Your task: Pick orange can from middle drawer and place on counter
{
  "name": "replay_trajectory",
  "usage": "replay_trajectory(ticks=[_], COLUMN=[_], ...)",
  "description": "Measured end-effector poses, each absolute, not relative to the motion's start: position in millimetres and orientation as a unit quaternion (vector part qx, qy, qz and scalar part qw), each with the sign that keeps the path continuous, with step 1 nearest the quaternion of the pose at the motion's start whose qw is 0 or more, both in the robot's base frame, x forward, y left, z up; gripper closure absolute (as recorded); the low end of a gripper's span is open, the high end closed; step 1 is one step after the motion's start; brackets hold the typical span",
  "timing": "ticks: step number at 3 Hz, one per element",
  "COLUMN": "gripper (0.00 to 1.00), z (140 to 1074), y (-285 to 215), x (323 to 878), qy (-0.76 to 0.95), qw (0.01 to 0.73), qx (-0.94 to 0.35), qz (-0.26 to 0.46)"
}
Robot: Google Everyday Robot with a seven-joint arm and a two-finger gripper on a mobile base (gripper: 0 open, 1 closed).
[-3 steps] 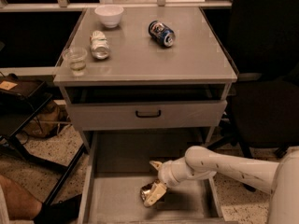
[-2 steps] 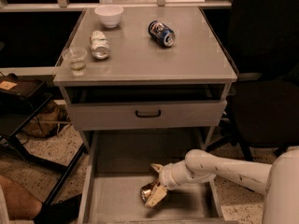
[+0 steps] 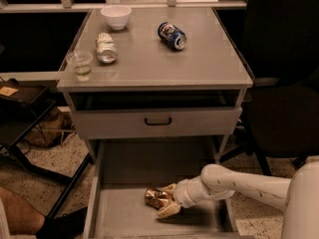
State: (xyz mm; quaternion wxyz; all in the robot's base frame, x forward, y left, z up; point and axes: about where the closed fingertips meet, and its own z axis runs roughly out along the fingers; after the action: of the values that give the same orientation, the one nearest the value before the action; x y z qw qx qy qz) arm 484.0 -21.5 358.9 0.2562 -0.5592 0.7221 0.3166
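Observation:
The orange can (image 3: 155,197) lies on its side on the floor of the open middle drawer (image 3: 119,214), near the front middle. My gripper (image 3: 165,200) reaches in from the right on a white arm, with one finger behind the can and one in front of it, close around its right end. The can rests on the drawer floor. The counter (image 3: 149,59) is the grey cabinet top above.
On the counter lie a blue can (image 3: 172,35), a silver-white can (image 3: 105,47), a clear glass (image 3: 80,64) and a white bowl (image 3: 116,16). A closed grey drawer with a black handle (image 3: 158,121) overhangs the open drawer. A black chair stands at the right.
The can has shifted and turned since a second ago, and the gripper has partly closed around it; the arm has shifted only slightly.

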Motion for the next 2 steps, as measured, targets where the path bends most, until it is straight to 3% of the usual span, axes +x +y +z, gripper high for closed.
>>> replay_trajectory(ticks=[2], gripper=[0.88], z=[396.8], y=[-11.8], x=[495.3], qy=[0.711], qw=[0.28], qx=[-0.562], qz=[0.318])
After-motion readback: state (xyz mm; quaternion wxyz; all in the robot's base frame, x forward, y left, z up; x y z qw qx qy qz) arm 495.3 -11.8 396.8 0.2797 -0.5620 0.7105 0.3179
